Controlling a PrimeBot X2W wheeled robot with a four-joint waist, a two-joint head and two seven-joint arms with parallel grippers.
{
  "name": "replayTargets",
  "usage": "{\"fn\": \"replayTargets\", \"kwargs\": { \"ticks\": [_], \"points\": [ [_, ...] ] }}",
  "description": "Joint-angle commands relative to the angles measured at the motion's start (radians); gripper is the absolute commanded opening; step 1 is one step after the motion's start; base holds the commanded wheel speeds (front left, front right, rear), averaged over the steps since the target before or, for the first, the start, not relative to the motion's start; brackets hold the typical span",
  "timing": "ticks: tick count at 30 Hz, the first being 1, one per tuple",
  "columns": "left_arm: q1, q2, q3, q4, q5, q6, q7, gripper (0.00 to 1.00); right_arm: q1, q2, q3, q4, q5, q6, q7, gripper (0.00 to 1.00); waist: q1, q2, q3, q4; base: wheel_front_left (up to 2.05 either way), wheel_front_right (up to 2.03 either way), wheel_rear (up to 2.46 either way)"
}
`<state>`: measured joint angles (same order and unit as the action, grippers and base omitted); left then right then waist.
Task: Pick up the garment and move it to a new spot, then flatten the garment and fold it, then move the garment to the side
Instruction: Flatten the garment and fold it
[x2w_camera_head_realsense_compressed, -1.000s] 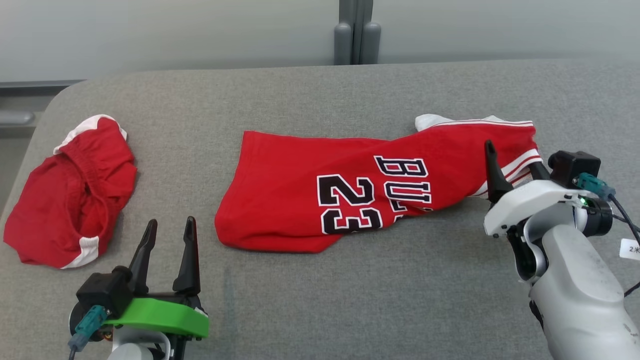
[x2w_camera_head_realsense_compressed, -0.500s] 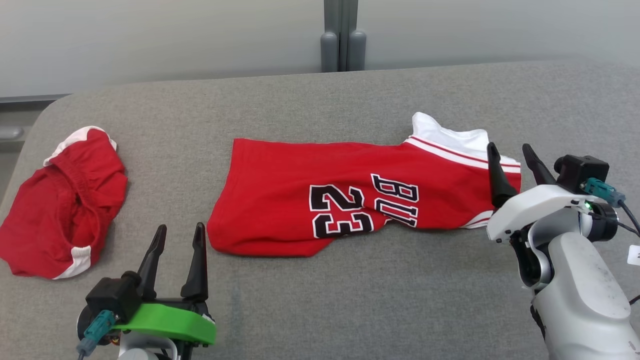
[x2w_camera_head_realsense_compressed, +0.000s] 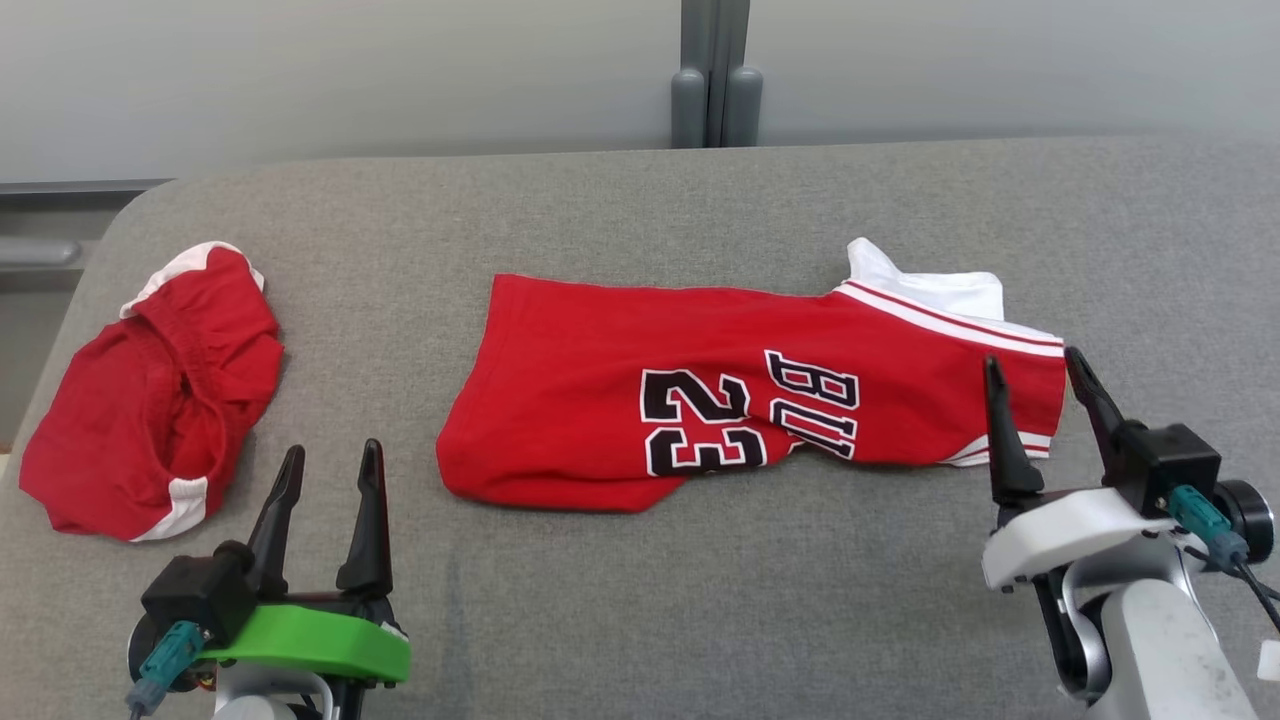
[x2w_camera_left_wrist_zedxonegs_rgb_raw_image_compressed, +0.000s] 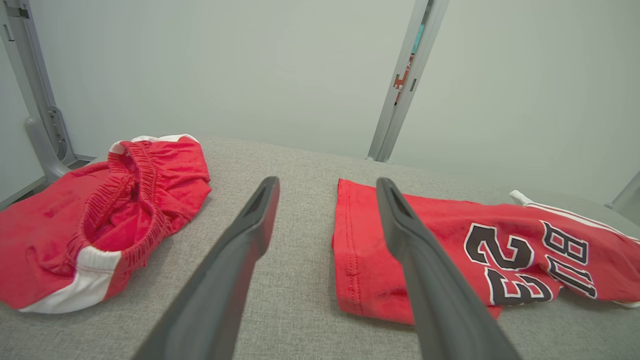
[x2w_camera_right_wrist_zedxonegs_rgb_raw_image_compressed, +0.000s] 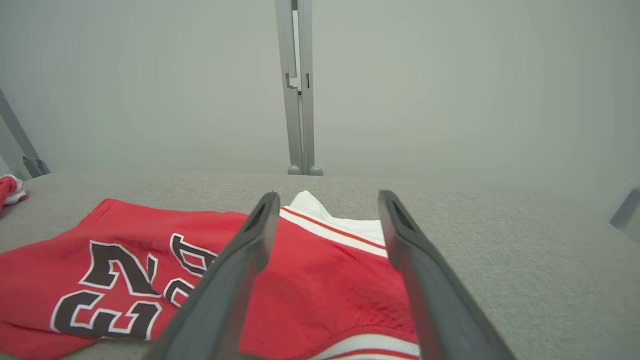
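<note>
Nearest the robot, the left gripper (x2w_camera_head_realsense_compressed: 332, 450) stands on the near side of the red jersey (x2w_camera_head_realsense_compressed: 700, 400), off its hem-end corner and apart from the cloth. Its two dark fingers are spread wide and released. In the left wrist view the same gripper (x2w_camera_left_wrist_zedxonegs_rgb_raw_image_compressed: 327, 181) points past the jersey's (x2w_camera_left_wrist_zedxonegs_rgb_raw_image_compressed: 360, 250) stitched hem, with the right-hand finger crossing in front of that hem.

The right gripper (x2w_camera_head_realsense_compressed: 1032, 358) is at the jersey's other end, by the white-striped armhole trim. Its fingers are parted and released, and their tips overlap the red fabric in the head view. In the right wrist view this gripper (x2w_camera_right_wrist_zedxonegs_rgb_raw_image_compressed: 328, 194) straddles the jersey's (x2w_camera_right_wrist_zedxonegs_rgb_raw_image_compressed: 325, 270) striped end; whether the fingers touch the cloth cannot be told.

The jersey lies lengthwise on the grey fabric-covered table (x2w_camera_head_realsense_compressed: 640, 600), rumpled rather than smooth. Its black number 23 and part of the lettering face up, and a white flap sticks out at the far corner of the striped end.

Well apart from the jersey's hem end, a pair of red shorts (x2w_camera_head_realsense_compressed: 150, 400) with white trim lies in a crumpled heap, its elastic waistband open (x2w_camera_left_wrist_zedxonegs_rgb_raw_image_compressed: 75, 225).

Beyond the jersey, past the table's far edge, a grey metal post (x2w_camera_head_realsense_compressed: 715, 75) rises against a pale wall (x2w_camera_head_realsense_compressed: 350, 80).
</note>
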<state>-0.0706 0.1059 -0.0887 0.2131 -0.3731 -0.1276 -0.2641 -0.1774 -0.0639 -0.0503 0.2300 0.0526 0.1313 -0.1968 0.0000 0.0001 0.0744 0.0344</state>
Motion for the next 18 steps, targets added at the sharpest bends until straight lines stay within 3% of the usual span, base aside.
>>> {"fn": "replayTargets", "kwargs": {
  "ticks": [1,6,18],
  "points": [
    [0.007,0.001,0.007,-0.003,0.005,-0.004,-0.001,1.0,0.034,0.006,-0.013,-0.011,-0.003,-0.001,0.005,1.0,0.0,-0.0001,-0.001,-0.005,0.0,0.0,0.0],
    [0.003,-0.004,0.005,-0.005,0.005,-0.004,-0.001,1.0,0.059,0.012,-0.061,0.021,0.033,-0.001,0.085,1.0,0.0,-0.0001,0.003,-0.016,0.0,0.0,0.0],
    [-0.056,0.016,-0.026,-0.014,0.0,-0.004,-0.001,1.0,-0.174,-0.011,-0.161,0.28,0.074,-0.001,0.194,1.0,0.0,-0.0001,0.096,0.01,0.0,0.0,0.0]
  ]
}}
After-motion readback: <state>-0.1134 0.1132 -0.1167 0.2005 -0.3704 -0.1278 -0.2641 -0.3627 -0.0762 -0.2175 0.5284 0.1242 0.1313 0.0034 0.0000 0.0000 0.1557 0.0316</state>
